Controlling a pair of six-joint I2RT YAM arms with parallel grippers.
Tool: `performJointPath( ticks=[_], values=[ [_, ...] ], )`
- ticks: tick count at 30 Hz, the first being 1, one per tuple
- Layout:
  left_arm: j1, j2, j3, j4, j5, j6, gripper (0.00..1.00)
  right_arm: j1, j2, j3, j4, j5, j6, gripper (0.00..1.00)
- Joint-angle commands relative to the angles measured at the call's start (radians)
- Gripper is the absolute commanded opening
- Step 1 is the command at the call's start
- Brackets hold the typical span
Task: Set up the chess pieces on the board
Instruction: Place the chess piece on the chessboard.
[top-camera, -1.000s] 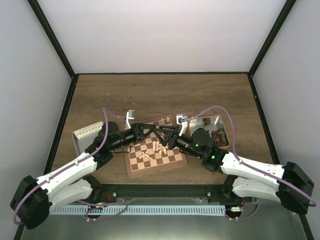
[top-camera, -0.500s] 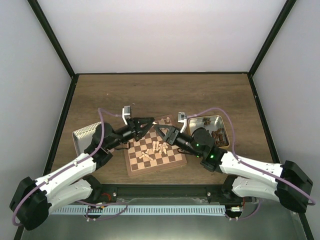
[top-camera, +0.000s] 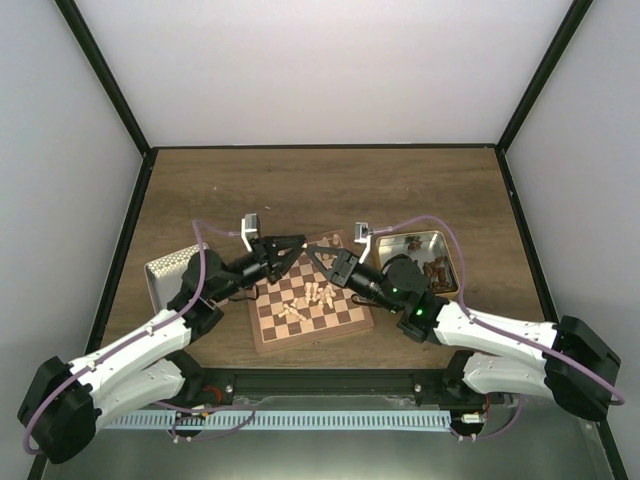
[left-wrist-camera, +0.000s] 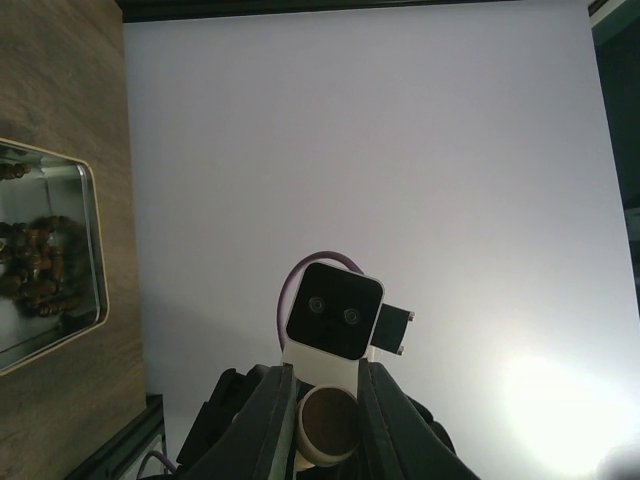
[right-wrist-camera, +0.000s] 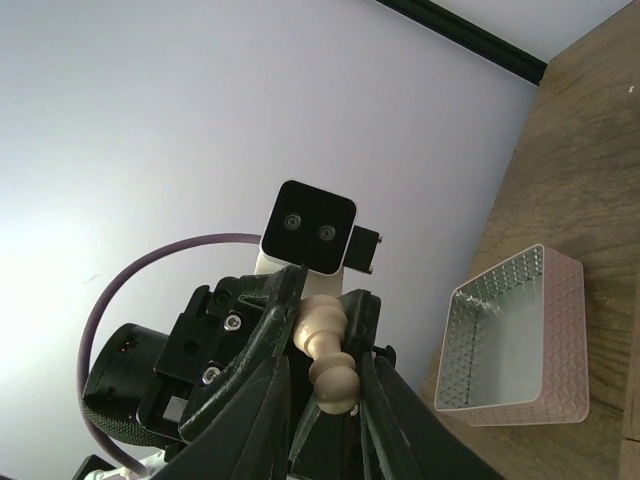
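Firmly, the left gripper (left-wrist-camera: 327, 405) is closed on a pale chess piece (right-wrist-camera: 331, 358); in its own wrist view the round base of the piece sits pinched between the two fingers (left-wrist-camera: 275, 425). The right gripper (top-camera: 316, 252) meets it tip to tip. Its jaws are drawn in narrow on either side of the same piece. Whether its pads actually press the wood I cannot tell, as the fingers and the piece run together in the right wrist view.

Both grippers hang above the far edge of the board (top-camera: 315, 338), so the held piece is in the air over that edge and not on any square. Below them, near the middle of the board, a small cluster of pale pieces (top-camera: 318, 293) lies tipped over. A few more pale pieces (top-camera: 292, 312) lie tipped over on the squares just nearer the arm bases.

Off the board on the right arm's side sits an open silver tin (top-camera: 420, 238) with dark brown pieces (top-camera: 437, 270) in it. On the left arm's side of the board a second tin (top-camera: 165, 272), with a dimpled surface, rests on the wooden table (top-camera: 330, 190).
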Motion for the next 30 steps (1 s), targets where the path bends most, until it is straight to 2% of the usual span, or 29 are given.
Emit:
performJointPath(
  ticks=[1, 4, 8, 11, 12, 16, 18, 22, 26, 30],
  values=[
    [-0.002, -0.009, -0.014, 0.045, -0.005, -0.019, 0.08, 0.002, 0.016, 0.031, 0.048, -0.007, 0.011, 0.22],
    [-0.003, -0.009, -0.016, 0.046, -0.005, -0.021, 0.08, 0.002, 0.026, 0.041, 0.051, -0.011, 0.009, 0.19],
    [-0.003, -0.009, -0.019, 0.044, -0.007, -0.018, 0.09, 0.000, 0.023, 0.045, 0.038, 0.001, -0.001, 0.08],
    [-0.003, -0.031, -0.031, -0.026, -0.037, 0.010, 0.19, 0.002, 0.008, 0.057, -0.040, 0.029, -0.030, 0.05],
    [-0.002, -0.052, -0.038, -0.084, -0.069, 0.028, 0.26, 0.002, 0.000, 0.065, -0.085, 0.043, -0.045, 0.05],
    [0.000, -0.200, -0.052, -0.362, -0.279, 0.159, 0.55, -0.012, -0.029, 0.119, -0.376, 0.079, -0.149, 0.04],
    [0.003, -0.268, -0.034, -0.512, -0.378, 0.260, 0.62, -0.027, -0.030, 0.157, -0.567, 0.088, -0.218, 0.05],
    [0.006, -0.394, 0.033, -0.797, -0.571, 0.459, 0.68, -0.046, 0.005, 0.258, -0.891, 0.132, -0.365, 0.07],
    [0.005, -0.513, 0.095, -0.910, -0.644, 0.680, 0.73, -0.053, 0.077, 0.370, -1.109, 0.163, -0.484, 0.08],
    [0.006, -0.536, 0.208, -1.068, -0.710, 0.910, 0.75, -0.076, 0.211, 0.519, -1.263, 0.189, -0.553, 0.07]
  ],
)
